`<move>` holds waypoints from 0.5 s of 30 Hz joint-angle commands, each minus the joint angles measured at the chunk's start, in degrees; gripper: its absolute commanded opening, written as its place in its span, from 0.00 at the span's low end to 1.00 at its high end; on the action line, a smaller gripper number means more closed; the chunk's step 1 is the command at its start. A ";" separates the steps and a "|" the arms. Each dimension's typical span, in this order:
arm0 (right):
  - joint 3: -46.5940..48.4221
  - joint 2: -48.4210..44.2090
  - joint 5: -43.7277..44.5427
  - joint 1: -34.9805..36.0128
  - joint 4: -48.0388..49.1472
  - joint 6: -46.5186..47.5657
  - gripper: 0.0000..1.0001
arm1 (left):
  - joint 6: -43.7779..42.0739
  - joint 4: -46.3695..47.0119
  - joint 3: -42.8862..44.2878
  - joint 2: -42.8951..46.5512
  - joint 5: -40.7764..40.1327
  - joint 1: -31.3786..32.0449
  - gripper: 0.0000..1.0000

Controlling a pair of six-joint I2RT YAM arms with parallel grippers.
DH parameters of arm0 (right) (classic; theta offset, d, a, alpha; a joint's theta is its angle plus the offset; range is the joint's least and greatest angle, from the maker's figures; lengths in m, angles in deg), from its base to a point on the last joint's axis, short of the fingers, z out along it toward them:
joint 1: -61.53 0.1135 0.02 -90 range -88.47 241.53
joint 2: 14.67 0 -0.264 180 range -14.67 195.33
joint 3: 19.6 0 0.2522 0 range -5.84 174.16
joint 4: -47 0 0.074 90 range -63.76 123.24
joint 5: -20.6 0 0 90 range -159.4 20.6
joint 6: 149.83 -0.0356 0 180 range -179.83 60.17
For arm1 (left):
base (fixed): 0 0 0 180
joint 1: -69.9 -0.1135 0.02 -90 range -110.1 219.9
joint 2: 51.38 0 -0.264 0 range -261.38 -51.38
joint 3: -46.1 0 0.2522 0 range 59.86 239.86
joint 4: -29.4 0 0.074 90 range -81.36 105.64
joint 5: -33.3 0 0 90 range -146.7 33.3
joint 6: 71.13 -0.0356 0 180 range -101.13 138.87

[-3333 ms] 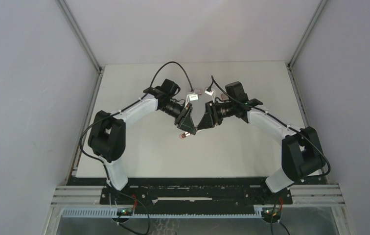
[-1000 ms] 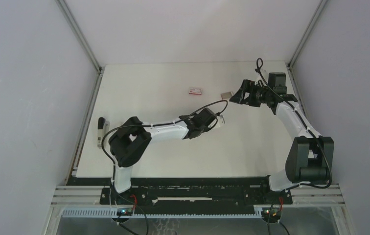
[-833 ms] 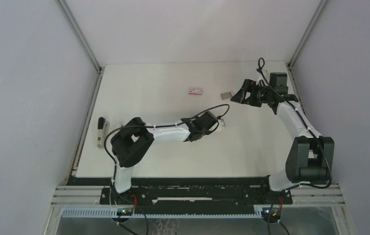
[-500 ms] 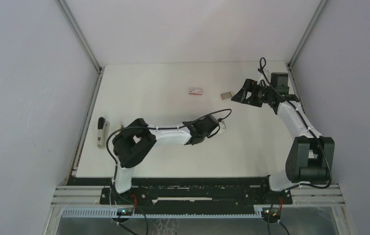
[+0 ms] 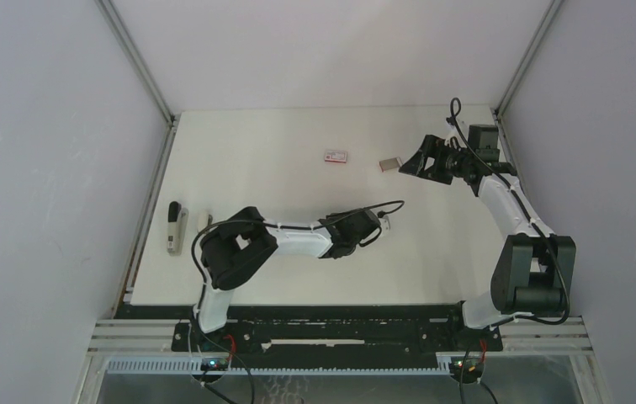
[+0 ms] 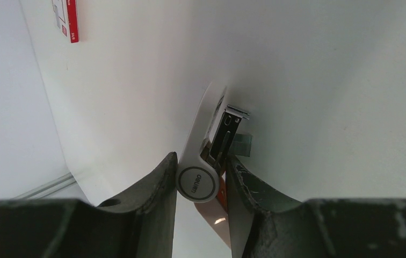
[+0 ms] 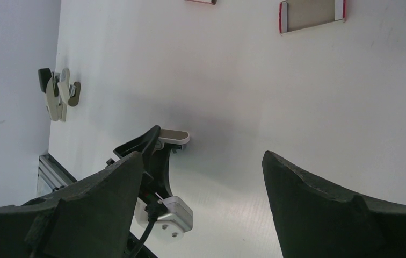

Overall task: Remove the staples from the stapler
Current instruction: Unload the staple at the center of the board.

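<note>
**Left jaws clamping the open stapler, right jaws standing spread**

The white bench [image 5: 256, 143] is carrying everything, and the red-and-white box [image 5: 336, 156] lying on its far half is serving as the landmark. The left arm [image 5: 298, 238] is stretching low across the bench, ending on the near side of the box and a little to its right. The right arm [image 5: 504, 202] is reaching in from the right of the box. The left jaws are clenching the white stapler [image 6: 198, 161] at its round hinge end, and its metal rail [image 6: 226, 134] is hanging open. The right jaws are standing wide apart, grasping nothing, right of the box. A second stapler [image 5: 176, 225] is lying well to the left of the box and nearer the bases. A tan tray [image 7: 312, 13] with red ends is lying just right of the box, between it and the right jaws. The staples [image 6: 242, 145] are showing as a small grey block right beside the open rail, well apart from the box on its near side; whether they are touching the rail I cannot tell.
</note>
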 commanded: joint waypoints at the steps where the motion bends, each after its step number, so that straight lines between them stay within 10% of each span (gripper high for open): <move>1: 2.19 -1.85 -1.14 -0.27 1.10 -1.11 0.82 | 0.62 2.93 -1.14 3.73 -0.67 -0.13 0.02; 15: 2.19 -1.59 -1.64 -0.30 1.02 -1.40 0.82 | -4.87 13.83 -7.96 4.43 -3.75 0.75 0.00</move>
